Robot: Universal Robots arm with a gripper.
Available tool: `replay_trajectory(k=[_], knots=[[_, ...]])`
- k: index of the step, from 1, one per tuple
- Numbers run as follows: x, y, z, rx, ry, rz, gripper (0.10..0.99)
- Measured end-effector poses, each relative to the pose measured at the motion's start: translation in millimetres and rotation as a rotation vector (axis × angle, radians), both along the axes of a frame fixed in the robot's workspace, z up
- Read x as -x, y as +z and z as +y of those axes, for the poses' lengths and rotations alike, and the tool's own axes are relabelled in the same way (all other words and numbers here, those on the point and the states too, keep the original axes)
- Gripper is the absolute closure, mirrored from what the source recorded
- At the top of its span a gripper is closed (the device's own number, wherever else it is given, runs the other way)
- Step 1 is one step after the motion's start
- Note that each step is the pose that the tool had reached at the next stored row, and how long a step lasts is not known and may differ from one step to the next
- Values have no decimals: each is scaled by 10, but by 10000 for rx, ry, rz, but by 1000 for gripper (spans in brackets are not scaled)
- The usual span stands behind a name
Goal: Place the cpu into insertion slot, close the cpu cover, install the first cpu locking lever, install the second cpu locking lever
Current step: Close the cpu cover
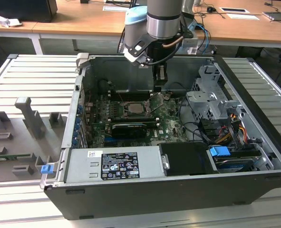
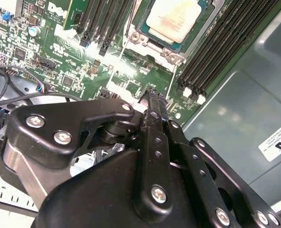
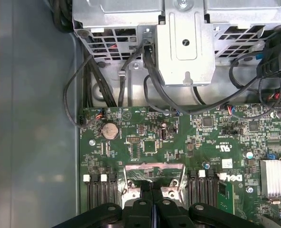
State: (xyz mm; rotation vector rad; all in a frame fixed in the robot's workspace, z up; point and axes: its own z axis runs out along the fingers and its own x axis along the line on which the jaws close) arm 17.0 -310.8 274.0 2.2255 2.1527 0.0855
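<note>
Surfaces as I see them.
Pale silver-grey square cpu (image 2: 173,21): dull metal; green motherboard (image 2: 73,61): glossy; black gripper (image 2: 153,96): matt.

A black label (image 1: 119,166) crowded with white print and symbols lies on the grey power supply (image 1: 150,166), with a small white sticker (image 1: 92,154) beside it; their wording is too fine to make out. A white printed sticker (image 2: 278,141) sits on the case wall (image 2: 235,109); white silkscreen lettering (image 3: 233,178) marks the green motherboard (image 3: 178,137).

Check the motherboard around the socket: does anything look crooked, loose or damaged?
Nothing stands out. The cpu lies flat and square, with the cpu cover open beside it. The gripper hangs shut beside the socket.
</note>
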Motion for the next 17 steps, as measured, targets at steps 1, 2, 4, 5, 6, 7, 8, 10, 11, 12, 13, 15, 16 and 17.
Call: replay_trajectory(k=[1, 2, 4, 5, 6, 7, 8, 10, 11, 12, 13, 15, 16, 17], knots=[[-11, 0, 1, 0, 1, 0, 980], [-22, 0, 1, 1, 3, 0, 980], [-52, 0, 3, -1, 8, 0, 980], [-59, 0, 3, 0, 8, 0, 980], [-69, 0, 4, 0, 9, 1, 980], [-76, 0, 4, 0, 9, 0, 980], [-89, 0, 5, 1, 10, 1, 980], [-119, 0, 5, -1, 13, 1, 980], [-137, 0, 5, -1, 16, 2, 980], [-145, 0, 5, 0, 18, 3, 980], [-157, 0, 5, 0, 19, 3, 980], [-191, -2, 5, -2, 20, 6, 980], [-216, -2, 5, 0, 21, 10, 980], [-231, -3, 5, -1, 23, 10, 980]])
